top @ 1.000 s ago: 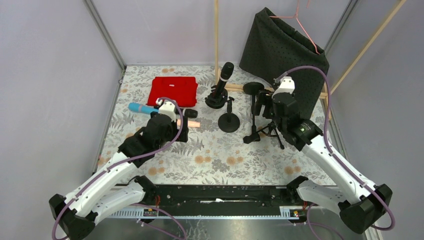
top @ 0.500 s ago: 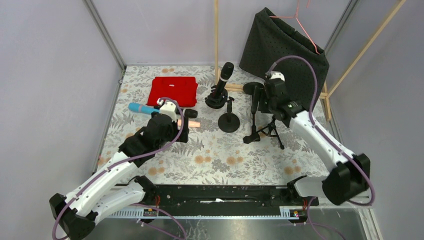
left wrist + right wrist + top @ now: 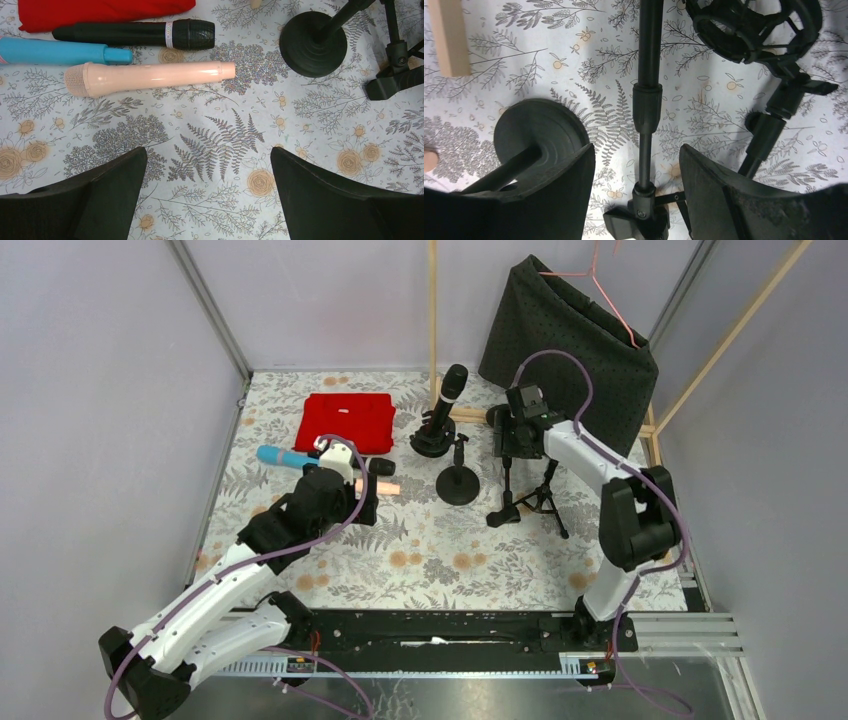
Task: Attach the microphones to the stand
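— Start at the left gripper (image 3: 207,155). How do its fingers (image 3: 90,200) stand?

— Spread wide, with only the flowered table cover (image 3: 215,140) between them. They hold nothing.

— And past the fingertips?

— Three microphones lie flat and close together, lengthwise left to right. The peach-pink microphone (image 3: 150,77) is closest to the fingers, with its head to the left. The light blue microphone (image 3: 55,51) lies just beyond it. Farther still is a black microphone (image 3: 135,34), right beside the red cloth (image 3: 100,10).

— The right gripper (image 3: 636,155)?

— Its fingers (image 3: 549,200) are apart, one on each side of the upright pole of the tripod stand (image 3: 647,100). A gap shows on both sides, so they are not clamped on it.

— Where is that on the table?

— Right of centre, toward the far side. Left of the tripod stands a small round-base stand (image 3: 458,485) with no microphone on it. Farther back, a second black microphone (image 3: 450,388) sits tilted in another round-base stand (image 3: 432,443).
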`<state>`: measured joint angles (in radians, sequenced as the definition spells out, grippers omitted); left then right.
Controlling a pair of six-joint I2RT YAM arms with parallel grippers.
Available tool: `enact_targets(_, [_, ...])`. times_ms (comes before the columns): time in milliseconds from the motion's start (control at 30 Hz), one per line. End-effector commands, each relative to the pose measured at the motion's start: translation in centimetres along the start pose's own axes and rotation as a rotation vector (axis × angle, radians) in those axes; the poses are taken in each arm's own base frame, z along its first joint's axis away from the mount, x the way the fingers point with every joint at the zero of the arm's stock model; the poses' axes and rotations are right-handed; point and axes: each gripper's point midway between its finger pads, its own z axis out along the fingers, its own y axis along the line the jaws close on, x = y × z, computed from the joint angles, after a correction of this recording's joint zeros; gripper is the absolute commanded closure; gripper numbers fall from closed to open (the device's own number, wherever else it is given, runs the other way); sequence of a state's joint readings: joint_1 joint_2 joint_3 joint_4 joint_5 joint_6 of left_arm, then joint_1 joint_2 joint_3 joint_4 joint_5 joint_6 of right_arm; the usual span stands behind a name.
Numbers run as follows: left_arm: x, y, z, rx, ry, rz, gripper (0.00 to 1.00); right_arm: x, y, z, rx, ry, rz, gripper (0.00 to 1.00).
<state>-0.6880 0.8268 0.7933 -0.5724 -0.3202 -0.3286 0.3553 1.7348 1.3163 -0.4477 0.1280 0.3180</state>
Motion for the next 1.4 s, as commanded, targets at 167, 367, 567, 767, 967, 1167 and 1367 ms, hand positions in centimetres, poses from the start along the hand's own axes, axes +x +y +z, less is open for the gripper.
enact_targets(167, [-0.9,-0.4,0.3,0.019,-0.037,0.0,0.01,-1.1,0.0,3.1,0.016,0.028,-0.021,0.32])
enact_targets(367, [-0.9,-0.4,0.3,0.022,-0.033,0.002,0.01,-0.2,0.1,5.4,0.022,0.059,-0.015,0.41])
enact_targets(567, [-0.8,-0.5,0.3,0.027,-0.031,0.004,0.01,1.0,-0.2,6.9,0.027,0.083,-0.017,0.45])
enact_targets(767, [-0.8,-0.6,0.3,0.029,-0.03,0.004,0.01,1.7,-0.4,7.5,0.033,0.091,-0.022,0.57])
enact_targets(967, [-0.8,-0.6,0.3,0.031,-0.028,0.007,0.01,2.7,-0.8,7.5,0.038,0.101,-0.027,0.71])
enact_targets(1167, [-0.8,-0.6,0.4,0.03,-0.03,0.007,0.01,3.5,-1.1,6.4,0.028,0.096,-0.025,0.92])
enact_targets(1367, [-0.8,-0.6,0.4,0.031,-0.027,0.009,0.01,3.9,-0.6,3.3,-0.038,0.055,0.004,0.97])
